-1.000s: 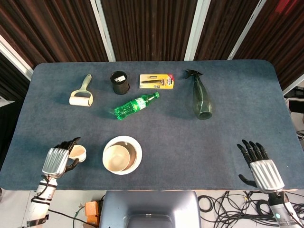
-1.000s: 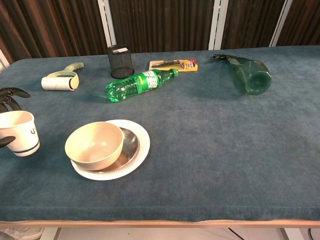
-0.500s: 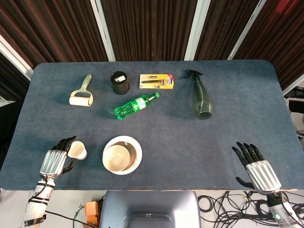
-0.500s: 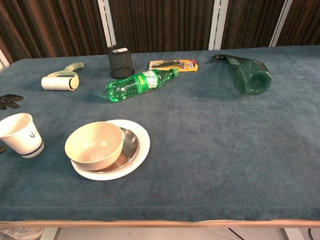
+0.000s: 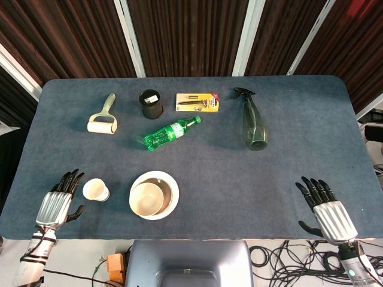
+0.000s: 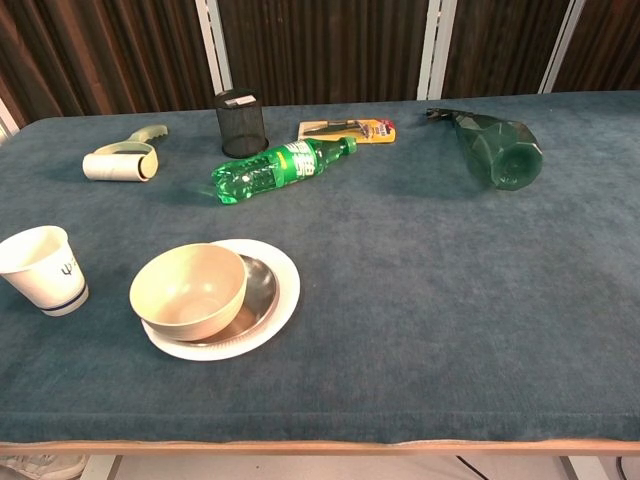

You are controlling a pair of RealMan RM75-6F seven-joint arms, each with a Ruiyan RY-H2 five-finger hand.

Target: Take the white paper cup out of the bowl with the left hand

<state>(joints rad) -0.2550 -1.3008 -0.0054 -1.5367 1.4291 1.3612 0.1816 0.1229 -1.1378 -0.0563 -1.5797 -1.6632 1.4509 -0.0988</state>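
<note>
Left hand (image 5: 55, 203) sits at the near-left corner of the surface (image 5: 287, 167), fingers (image 5: 70, 177) spread apart, holding nothing; it is out of the chest view. White paper cup (image 5: 96, 190) stands upright just right of it, apart from the fingers, on the surface and out of the bowl (image 5: 148, 199). Bowl sits in a metal dish on a white plate (image 5: 171, 183), close to the near edge, a narrow gap between cup and plate. Far row: lint roller (image 5: 103, 120), black mesh cup (image 5: 151, 103), green bottle (image 5: 170, 133) lying on its side, carded razor pack (image 5: 197, 102), spray bottle (image 5: 252, 122). Wide bare stretch from plate to the right edge. Right hand (image 5: 326, 206) is at the near-right corner, fingers apart, holding nothing.
</note>
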